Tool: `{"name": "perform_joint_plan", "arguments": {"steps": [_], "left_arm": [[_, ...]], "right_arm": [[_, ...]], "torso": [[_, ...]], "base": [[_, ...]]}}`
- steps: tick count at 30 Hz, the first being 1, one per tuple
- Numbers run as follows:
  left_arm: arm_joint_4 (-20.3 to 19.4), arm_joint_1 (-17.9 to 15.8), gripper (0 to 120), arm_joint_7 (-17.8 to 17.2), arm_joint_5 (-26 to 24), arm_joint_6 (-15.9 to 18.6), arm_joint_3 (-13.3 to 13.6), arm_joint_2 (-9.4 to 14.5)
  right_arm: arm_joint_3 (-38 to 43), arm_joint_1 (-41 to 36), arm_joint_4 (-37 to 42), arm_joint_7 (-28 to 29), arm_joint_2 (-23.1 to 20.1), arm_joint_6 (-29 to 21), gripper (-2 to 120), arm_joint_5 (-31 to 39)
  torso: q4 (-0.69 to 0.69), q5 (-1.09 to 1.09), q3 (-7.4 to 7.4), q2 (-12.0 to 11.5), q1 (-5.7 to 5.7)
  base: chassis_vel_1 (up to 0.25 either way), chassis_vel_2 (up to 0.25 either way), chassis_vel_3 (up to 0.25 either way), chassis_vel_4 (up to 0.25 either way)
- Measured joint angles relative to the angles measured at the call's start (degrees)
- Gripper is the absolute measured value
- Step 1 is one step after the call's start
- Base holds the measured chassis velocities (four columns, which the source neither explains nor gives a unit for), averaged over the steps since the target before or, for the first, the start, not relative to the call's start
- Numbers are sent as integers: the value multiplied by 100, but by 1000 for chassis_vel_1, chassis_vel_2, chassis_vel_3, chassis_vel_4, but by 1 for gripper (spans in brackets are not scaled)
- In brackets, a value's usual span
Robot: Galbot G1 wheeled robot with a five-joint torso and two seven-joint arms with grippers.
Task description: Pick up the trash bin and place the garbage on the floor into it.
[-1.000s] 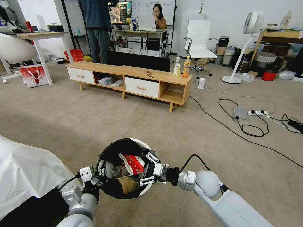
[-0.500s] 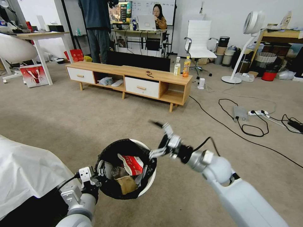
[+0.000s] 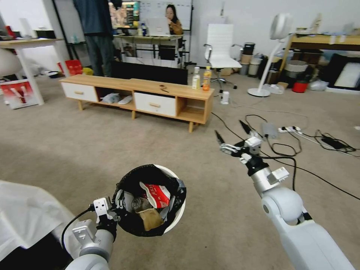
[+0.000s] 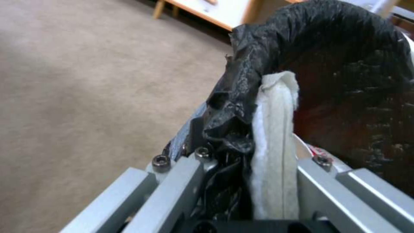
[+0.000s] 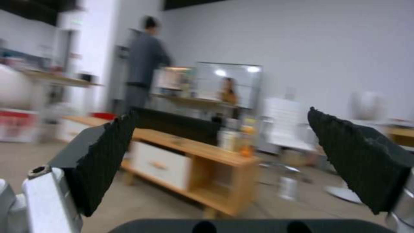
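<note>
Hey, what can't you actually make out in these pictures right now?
- Lower part of the trash bin, head view: hidden by the piled garbage and black liner.
- Left tool fingertips, left wrist view: covered by bag and white tissue.
- Room behind the right tool, right wrist view: motion-blurred.

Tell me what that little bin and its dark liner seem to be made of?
The trash bin looks like smooth white plastic, judging by its even, slightly glossy rim. Its liner seems thin black plastic film: it crinkles and shines where it folds over the rim, which the left tool pinches.
</note>
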Motion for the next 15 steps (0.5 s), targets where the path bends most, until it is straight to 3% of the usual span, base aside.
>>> {"name": "perform_joint_plan", "arguments": {"steps": [15], "left_arm": [[43,-70,6,41,3,-35,93,-2]], "right_arm": [[1185,-1330,97,15,685,430,100,-732]], "torso": [[-4,-1,0,0,0]], "base": [[-112,-104,-100,-98]]}}
